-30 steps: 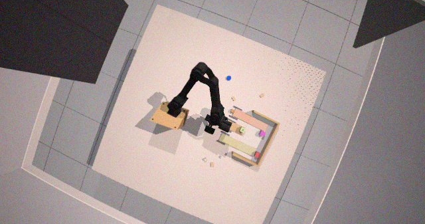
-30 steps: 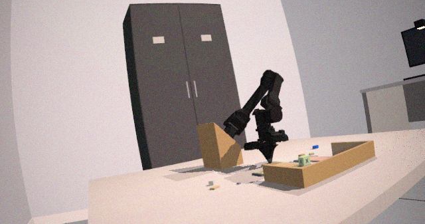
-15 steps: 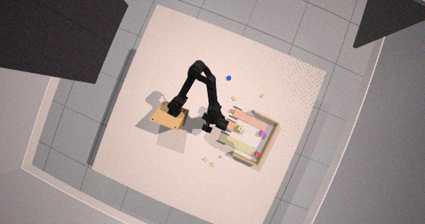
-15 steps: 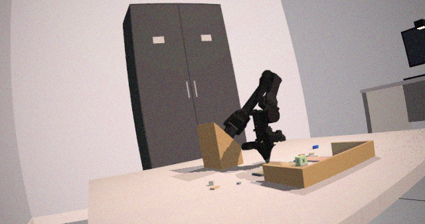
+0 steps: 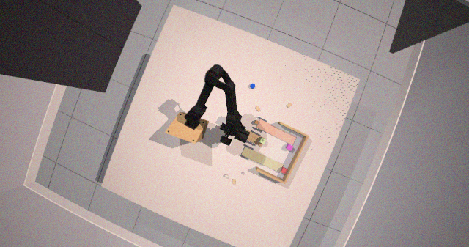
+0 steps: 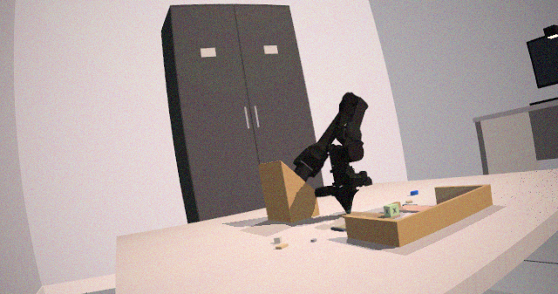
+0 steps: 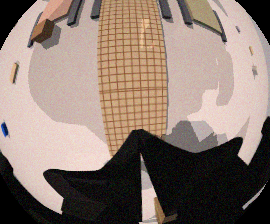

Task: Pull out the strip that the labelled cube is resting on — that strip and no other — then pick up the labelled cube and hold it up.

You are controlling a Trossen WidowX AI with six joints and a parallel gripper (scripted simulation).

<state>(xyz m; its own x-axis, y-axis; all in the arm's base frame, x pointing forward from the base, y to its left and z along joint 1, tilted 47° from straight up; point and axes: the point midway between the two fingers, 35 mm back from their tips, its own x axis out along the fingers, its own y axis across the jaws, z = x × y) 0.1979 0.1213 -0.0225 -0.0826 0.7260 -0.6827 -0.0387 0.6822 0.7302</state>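
Note:
The green cube [image 5: 262, 141] [image 6: 391, 210] bears an X and rests on the middle strip [image 5: 253, 138] [image 7: 131, 65]. In the wrist view that strip is tan with a brown grid and reaches back beneath my fingers. My gripper [image 6: 349, 212] [image 7: 136, 133] is shut, with nothing seen between its fingers; its tips point down at the strip's near end, and whether they touch it is not clear. The salmon strip [image 5: 275, 130] [image 7: 58, 7] and the olive strip [image 5: 260, 158] [image 7: 203, 17] lie either side. The cube is out of the wrist view.
A wooden wall [image 5: 297, 158] [image 6: 445, 215] encloses the strips' far side. A magenta cube [image 5: 289, 146] and a red cube [image 5: 283, 170] are near it. A brown block [image 7: 43, 30] is at the salmon strip's near end. A blue piece [image 5: 252, 86] [image 6: 414, 193] [image 7: 4, 129] and small bits lie outside.

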